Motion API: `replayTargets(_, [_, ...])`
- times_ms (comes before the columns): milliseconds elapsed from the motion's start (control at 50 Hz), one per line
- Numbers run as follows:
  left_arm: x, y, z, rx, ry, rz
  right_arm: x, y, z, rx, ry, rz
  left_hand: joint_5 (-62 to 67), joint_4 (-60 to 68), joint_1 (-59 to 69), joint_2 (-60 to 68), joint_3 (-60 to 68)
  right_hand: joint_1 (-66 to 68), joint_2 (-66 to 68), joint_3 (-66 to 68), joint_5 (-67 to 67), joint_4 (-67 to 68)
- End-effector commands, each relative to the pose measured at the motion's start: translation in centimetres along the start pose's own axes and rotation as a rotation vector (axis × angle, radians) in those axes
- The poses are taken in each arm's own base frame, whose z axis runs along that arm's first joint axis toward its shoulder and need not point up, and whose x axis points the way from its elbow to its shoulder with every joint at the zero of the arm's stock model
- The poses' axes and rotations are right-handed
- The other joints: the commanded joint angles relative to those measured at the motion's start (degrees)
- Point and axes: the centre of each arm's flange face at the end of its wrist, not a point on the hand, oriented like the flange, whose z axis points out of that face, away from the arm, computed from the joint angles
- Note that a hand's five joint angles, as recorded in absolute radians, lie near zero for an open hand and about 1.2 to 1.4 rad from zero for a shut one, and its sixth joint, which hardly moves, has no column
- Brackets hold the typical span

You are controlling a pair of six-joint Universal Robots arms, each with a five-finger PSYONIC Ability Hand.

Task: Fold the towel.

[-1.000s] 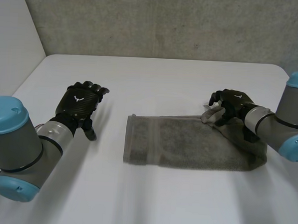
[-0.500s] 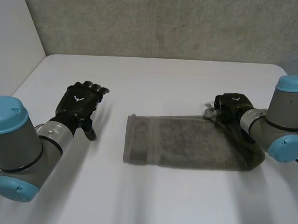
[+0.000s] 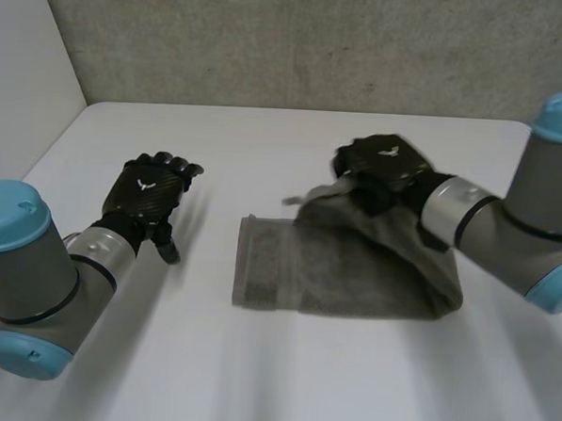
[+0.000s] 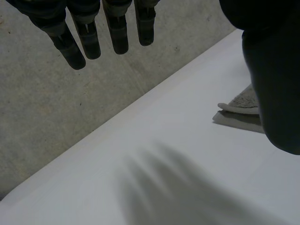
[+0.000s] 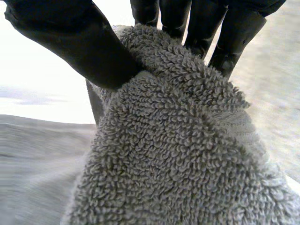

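A grey towel lies folded in a long strip across the middle of the white table. My right hand is shut on the towel's right end, lifted above the strip and carried leftward over it. In the right wrist view the thumb and fingers pinch a thick bunch of the grey terry towel. My left hand hovers over the table left of the towel, open with straight fingers. A corner of the towel shows beside the left thumb.
A grey concrete wall stands behind the table's far edge. A white side wall rises at the left. Bare table surface stretches in front of the towel and around the left hand.
My right hand closed on the towel's right end, lifted it and swung it left over the strip. The left hand stayed in place.
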Motion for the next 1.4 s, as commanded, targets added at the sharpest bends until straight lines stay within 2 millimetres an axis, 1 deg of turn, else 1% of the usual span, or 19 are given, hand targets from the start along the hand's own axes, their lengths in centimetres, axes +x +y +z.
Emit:
replayTargets(20, [-0.1, -0.1, 0.0, 0.002, -0.006, -0.001, -5.8, 0.5, 0.6, -0.003, -0.149, -0.013, -12.4, -5.2, -4.8, -4.9, -3.7, 5.0, 6.2, 6.2, 5.5, 3.6])
replayTargets(120, [-0.1, -0.1, -0.1, 0.001, -0.007, -0.001, -9.4, 2.1, 1.3, -0.023, -0.224, -0.017, -12.4, -5.1, -4.8, -4.8, -3.6, 5.0, 6.2, 6.2, 5.5, 3.6])
replayTargets(200, [-0.1, 0.0, -0.2, -0.002, -0.005, -0.002, -10.7, 3.3, 1.5, -0.056, -0.247, -0.012, -12.4, -5.2, -4.8, -4.9, -3.7, 5.0, 6.2, 6.2, 5.5, 3.6])
replayTargets(220, [0.0, 0.0, -0.2, -0.003, -0.003, -0.002, -11.2, 3.7, 1.6, -0.069, -0.257, -0.01, -12.4, -5.2, -4.8, -4.9, -3.7, -5.4, -4.2, -4.2, -5.0, -6.8])
replayTargets(240, [0.0, 0.0, -0.2, -0.003, -0.003, -0.002, -11.2, 3.8, 1.6, -0.069, -0.258, -0.01, -12.4, -5.2, -4.8, -4.9, -3.7, -5.5, -4.3, -4.3, -5.1, -6.9])
replayTargets(280, [0.0, 0.1, -0.2, -0.004, -0.001, -0.002, -11.2, 4.2, 1.7, -0.082, -0.248, -0.007, -12.4, -5.2, -4.8, -4.9, -3.7, -43.7, -42.5, -42.5, -43.3, -45.1])
replayTargets(340, [0.1, 0.0, -0.3, -0.004, 0.002, -0.002, -10.7, 4.1, 1.7, -0.083, -0.22, -0.008, -12.4, -5.2, -4.8, -4.9, -3.7, -56.6, -55.4, -55.4, -56.1, -58.0])
replayTargets(440, [0.3, 0.0, -0.4, -0.002, 0.008, -0.001, -10.2, 3.4, 1.5, -0.075, -0.19, -0.014, -12.4, -5.1, -4.8, -4.8, -3.6, -64.6, -63.4, -63.4, -64.1, -66.0])
replayTargets(560, [1.2, -0.5, -0.7, 0.013, 0.031, 0.001, -9.9, 1.5, 0.4, -0.039, -0.175, -0.024, -12.4, -5.2, -4.8, -4.9, -3.7, -65.0, -63.8, -63.8, -64.5, -66.4])
replayTargets(680, [3.0, -2.4, -1.9, 0.064, 0.081, 0.007, -6.3, -1.1, -1.9, 0.006, -0.065, -0.022, -12.4, -5.1, -4.8, -4.8, -3.6, -65.0, -63.8, -63.8, -64.5, -66.4])
replayTargets(720, [4.6, -3.4, -2.6, 0.095, 0.127, 0.0, -3.9, -1.7, -3.2, 0.003, 0.022, -0.012, -12.4, -5.1, -4.8, -4.8, -3.6, -65.0, -63.8, -63.8, -64.5, -66.4])
replayTargets(780, [5.5, -4.0, -2.9, 0.114, 0.151, -0.01, -2.6, -1.6, -3.8, -0.012, 0.075, -0.005, -12.4, -5.1, -4.8, -4.8, -3.6, -65.0, -63.8, -63.8, -64.5, -66.4])
replayTargets(820, [7.2, -5.3, -3.3, 0.157, 0.2, -0.033, -0.2, -1.0, -4.9, -0.046, 0.19, 0.01, -12.4, -5.1, -4.8, -4.8, -3.6, -65.0, -63.8, -63.8, -64.5, -66.4])
replayTargets(880, [8.5, -6.2, -3.0, 0.182, 0.238, -0.07, 1.6, 0.3, -5.9, -0.095, 0.282, 0.03, -12.4, -5.1, -4.8, -4.8, -3.6, -65.0, -63.8, -63.8, -64.5, -66.4])
replayTargets(940, [10.4, -5.7, -2.1, 0.166, 0.286, -0.104, 2.3, 1.7, -6.5, -0.143, 0.323, 0.052, -12.2, -5.0, -4.6, -4.6, -3.5, -65.0, -63.8, -63.8, -64.5, -66.4])
replayTargets(1000, [11.5, -5.4, -1.8, 0.152, 0.313, -0.114, 2.3, 2.5, -6.7, -0.164, 0.327, 0.058, -12.2, -5.0, -4.6, -4.6, -3.5, -65.0, -63.8, -63.8, -64.5, -66.4])
replayTargets(1040, [12.9, -5.1, -0.8, 0.128, 0.345, -0.122, 1.8, 4.1, -7.2, -0.212, 0.321, 0.047, -12.2, -5.0, -4.6, -4.6, -3.5, -65.0, -63.8, -63.8, -64.5, -66.4])
replayTargets(1140, [14.0, -3.6, 1.1, 0.071, 0.343, -0.118, 1.4, 6.3, -7.7, -0.25, 0.319, -0.009, -11.5, -4.3, -3.9, -4.0, -2.8, -61.2, -60.0, -60.1, -60.8, -62.6])
replayTargets(1400, [11.6, -1.2, 3.8, -0.003, 0.145, -0.113, 0.1, 9.4, -8.2, -0.278, 0.307, -0.039, -11.2, -4.0, -3.6, -3.6, -2.4, -46.8, -45.6, -45.6, -46.3, -48.2])
